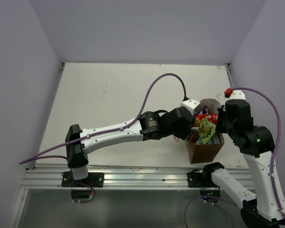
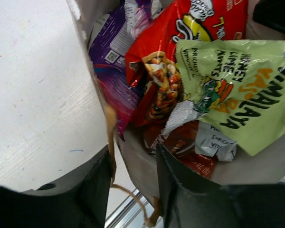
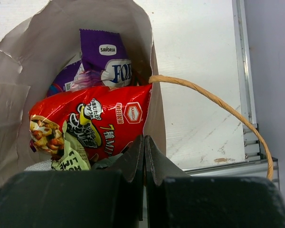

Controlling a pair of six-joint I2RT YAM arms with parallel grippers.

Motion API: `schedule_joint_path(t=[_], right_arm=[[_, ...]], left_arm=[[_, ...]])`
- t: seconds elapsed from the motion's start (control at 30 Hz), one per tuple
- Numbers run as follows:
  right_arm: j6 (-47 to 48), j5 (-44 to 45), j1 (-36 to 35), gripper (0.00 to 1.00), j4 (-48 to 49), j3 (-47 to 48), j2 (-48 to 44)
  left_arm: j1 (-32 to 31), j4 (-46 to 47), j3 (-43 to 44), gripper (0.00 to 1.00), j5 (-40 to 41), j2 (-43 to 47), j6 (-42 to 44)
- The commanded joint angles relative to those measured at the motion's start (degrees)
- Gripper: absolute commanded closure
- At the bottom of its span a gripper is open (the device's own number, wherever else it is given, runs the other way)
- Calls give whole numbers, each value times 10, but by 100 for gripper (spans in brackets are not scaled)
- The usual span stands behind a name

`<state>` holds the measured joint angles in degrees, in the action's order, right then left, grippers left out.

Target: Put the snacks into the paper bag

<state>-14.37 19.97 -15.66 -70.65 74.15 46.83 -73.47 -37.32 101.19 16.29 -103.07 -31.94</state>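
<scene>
My left gripper (image 2: pixel 133 159) stood narrowly parted astride one wall of the paper bag (image 1: pixel 204 152), one finger outside and one inside; I could not tell whether it pinched the paper. Just ahead of it, inside the bag, lay the purple packet (image 2: pixel 109 47), the red Kameda packet (image 2: pixel 199 19) and, overlapping it, the green Himalaya packet (image 2: pixel 247 95). My right gripper (image 3: pixel 144 142) was pressed closed on the bag's opposite wall, a tan handle (image 3: pixel 213 102) arching off to that gripper's right.

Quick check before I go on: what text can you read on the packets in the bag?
"SAVORIA" on the purple packet
"KAMEDA" and "7" on the red packet
"IMALAYA" (first letter cut off) and "HONEY LIME" on the green packet
Finer print on all three: too small to read.
</scene>
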Motion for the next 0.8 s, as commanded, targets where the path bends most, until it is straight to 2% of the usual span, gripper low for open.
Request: schedule_joint_path(t=[0.0,0.07,0.1,0.3,0.43,0.57,0.77], right_arm=[[-3,-19,-2,100,18,6,-7],[-2,-22,-2,100,17,5,-8],[-1,-29,-2,100,18,5,-7],[14,-86,-2,100,41,30,-3],[22,-116,-2,100,54,68,16],[24,-149,-2,100,58,119,55],[15,-184,-16,100,77,153,113]], left_arm=[[3,23,2,60,-7,13,-7],[3,16,7,84,4,11,-9],[3,13,9,100,9,12,-12],[12,-23,37,100,60,24,-20],[28,-87,82,100,112,30,-24],[46,-136,132,100,164,50,-36],[69,-194,172,100,201,81,-50]])
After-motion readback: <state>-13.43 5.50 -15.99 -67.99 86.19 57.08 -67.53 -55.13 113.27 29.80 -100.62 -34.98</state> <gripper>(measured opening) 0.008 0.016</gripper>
